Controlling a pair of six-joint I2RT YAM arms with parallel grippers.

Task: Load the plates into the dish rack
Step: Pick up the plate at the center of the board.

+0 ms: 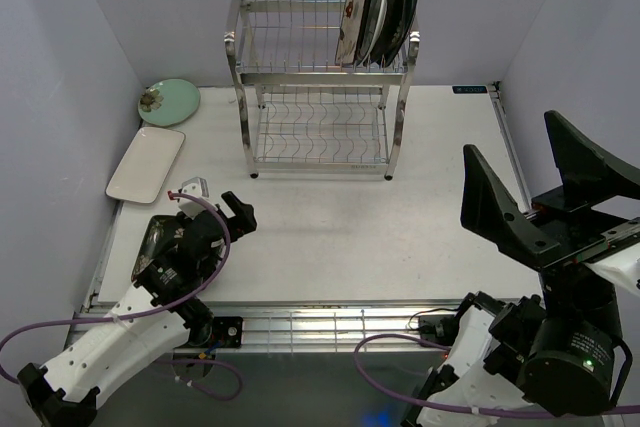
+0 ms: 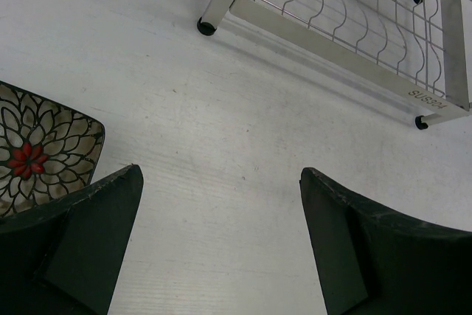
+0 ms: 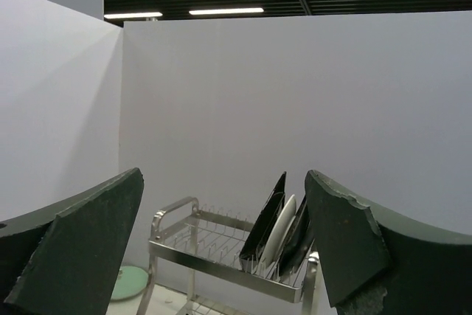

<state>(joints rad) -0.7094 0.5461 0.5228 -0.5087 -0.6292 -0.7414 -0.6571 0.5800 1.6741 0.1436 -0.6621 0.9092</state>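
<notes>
Four plates (image 1: 380, 7) racked, three lying on the white bench (image 1: 400, 227)
From left: a pale green round plate (image 1: 169, 102) and a white rectangular plate (image 1: 146, 163) lie apart from the rack, and a dark floral square plate (image 2: 37, 149) sits just beside the wide-open, empty left claw (image 2: 221, 175). The four stand on edge in the steel wire dish rack (image 1: 320, 97), top tier. The raised right claw (image 1: 512, 137) gapes empty.

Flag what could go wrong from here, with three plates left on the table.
The dark floral plate lies flat beside the open left hand, partly under that arm, and the hand may shove it instead of catching its rim. Four plates lean packed at the upper right end of the dish rack; adding one beside them could knock them.
</notes>
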